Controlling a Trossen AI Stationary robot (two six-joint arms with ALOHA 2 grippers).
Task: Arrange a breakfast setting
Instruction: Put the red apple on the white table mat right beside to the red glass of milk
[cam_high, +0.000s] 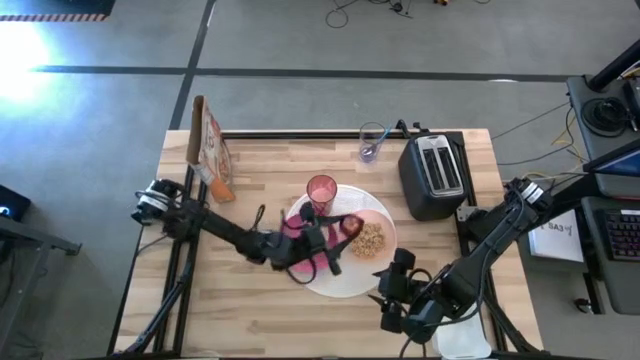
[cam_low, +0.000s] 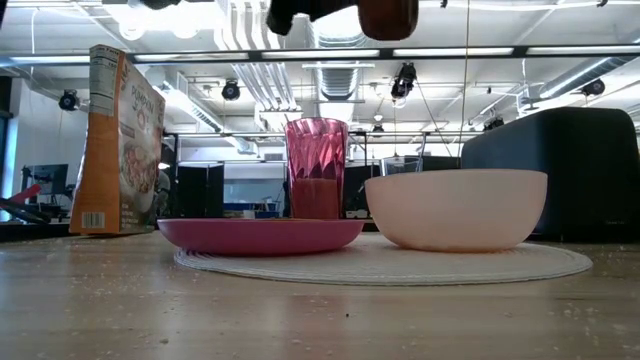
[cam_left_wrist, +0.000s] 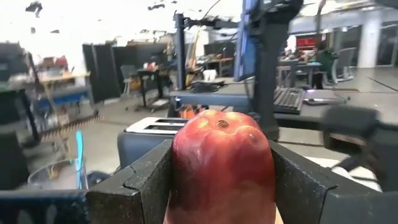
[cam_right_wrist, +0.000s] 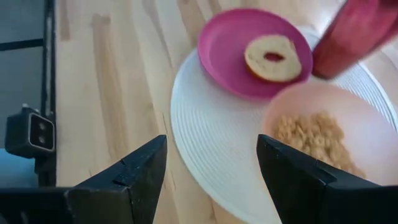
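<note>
A large white plate (cam_high: 345, 278) lies mid-table. On it rest a magenta plate (cam_right_wrist: 231, 43) with a bagel (cam_right_wrist: 272, 57), a peach bowl (cam_low: 455, 208) of cereal and a pink cup (cam_high: 321, 190). My left gripper (cam_high: 343, 228) reaches in from the left, high over the plates, shut on a red apple (cam_left_wrist: 221, 168). In the low view the apple (cam_low: 388, 15) shows at the top edge. My right gripper (cam_right_wrist: 211, 174) hangs open by the white plate's near right rim, with nothing between its fingers. A teal-handled spoon (cam_left_wrist: 79, 149) stands in a clear glass (cam_high: 372, 142) at the far edge. My left gripper pinches the apple's two opposite sides (cam_left_wrist: 180, 180) between its two fingers (cam_left_wrist: 134, 186). The fingers come about level from the table's left. The apple is lifted clear above the plates, and one dimpled end (cam_left_wrist: 221, 122) points up.
A black toaster (cam_high: 435, 175) stands at the far right. A cereal box (cam_high: 210, 150) stands upright at the far left. Bare wooden tabletop (cam_high: 230, 300) lies near and left of the plates.
</note>
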